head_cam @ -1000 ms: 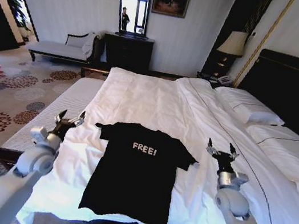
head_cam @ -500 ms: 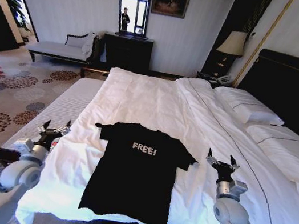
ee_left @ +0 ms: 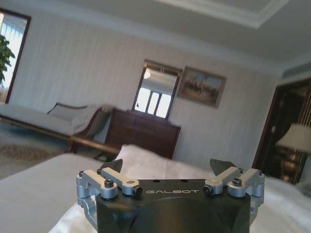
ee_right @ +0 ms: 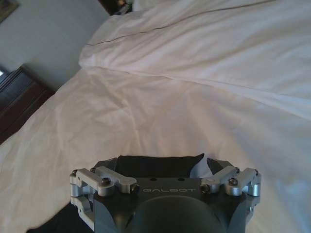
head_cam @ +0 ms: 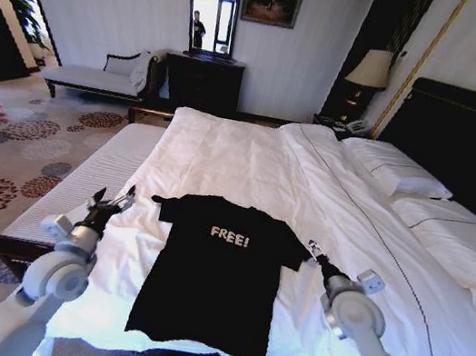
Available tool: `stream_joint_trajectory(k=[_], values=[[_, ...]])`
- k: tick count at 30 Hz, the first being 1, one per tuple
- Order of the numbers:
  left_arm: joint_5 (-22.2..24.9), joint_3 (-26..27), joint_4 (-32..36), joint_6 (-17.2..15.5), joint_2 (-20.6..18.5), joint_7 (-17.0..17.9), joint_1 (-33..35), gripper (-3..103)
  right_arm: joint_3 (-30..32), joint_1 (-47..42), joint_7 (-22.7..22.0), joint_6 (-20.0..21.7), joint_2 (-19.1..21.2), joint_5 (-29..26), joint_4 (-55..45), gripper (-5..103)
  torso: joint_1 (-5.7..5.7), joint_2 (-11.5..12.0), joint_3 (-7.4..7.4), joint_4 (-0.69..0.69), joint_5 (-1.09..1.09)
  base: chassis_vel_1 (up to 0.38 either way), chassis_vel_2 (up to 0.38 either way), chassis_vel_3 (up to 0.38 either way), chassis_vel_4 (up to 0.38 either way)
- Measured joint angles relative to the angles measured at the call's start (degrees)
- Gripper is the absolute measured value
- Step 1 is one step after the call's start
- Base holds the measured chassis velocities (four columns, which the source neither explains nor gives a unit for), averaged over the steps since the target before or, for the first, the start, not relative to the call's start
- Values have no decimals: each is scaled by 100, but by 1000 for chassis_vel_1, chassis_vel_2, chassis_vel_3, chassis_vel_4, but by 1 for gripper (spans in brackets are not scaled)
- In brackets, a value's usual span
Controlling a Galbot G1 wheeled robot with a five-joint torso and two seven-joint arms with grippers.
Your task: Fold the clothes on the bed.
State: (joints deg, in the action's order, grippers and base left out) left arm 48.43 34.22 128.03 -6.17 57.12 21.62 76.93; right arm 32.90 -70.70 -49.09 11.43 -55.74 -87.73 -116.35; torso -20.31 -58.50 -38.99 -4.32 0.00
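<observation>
The clothes, a black T-shirt (head_cam: pixel 216 276) with white "FREE!" lettering, lie spread flat, chest up, near the front edge of the bed (head_cam: pixel 242 156). My left gripper (head_cam: pixel 111 201) hovers open over the white duvet, just left of the shirt's left sleeve. From the left wrist, this gripper (ee_left: pixel 167 167) points across the bed toward the far wall, with nothing between its fingers. My right gripper (head_cam: pixel 313 249) sits at the tip of the shirt's right sleeve. The right wrist view shows that gripper (ee_right: pixel 163 164) open, with the black sleeve (ee_right: pixel 155 165) lying between its spread fingers.
Pillows (head_cam: pixel 395 174) and a dark headboard (head_cam: pixel 471 136) lie to the right. A pale striped bench (head_cam: pixel 95 176) runs along the bed's left side. A chaise (head_cam: pixel 99 77), a dark dresser (head_cam: pixel 202 79) and a lamp (head_cam: pixel 370 70) stand by the far wall.
The left gripper has risen and moved inward toward the shirt's left sleeve. The right gripper has swung left and turned until it reached the right sleeve's tip. The shirt lies as before.
</observation>
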Motion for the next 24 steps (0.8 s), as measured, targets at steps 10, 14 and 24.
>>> stream_joint_trajectory(k=[10,14,24], values=[[126,126,625,-294,331,37,-102,100,-14,438,-164,150,-179,-136,642,100,0,0,0,2,1,0,0,0,0],[206,-23,640,-340,391,52,-488,100,-22,461,-167,184,-238,-11,910,100,0,0,0,-4,2,0,0,0,0],[-2,-396,882,-370,618,105,-653,100,-23,494,-247,372,-377,-300,1280,100,0,0,0,0,0,0,0,0,0]])
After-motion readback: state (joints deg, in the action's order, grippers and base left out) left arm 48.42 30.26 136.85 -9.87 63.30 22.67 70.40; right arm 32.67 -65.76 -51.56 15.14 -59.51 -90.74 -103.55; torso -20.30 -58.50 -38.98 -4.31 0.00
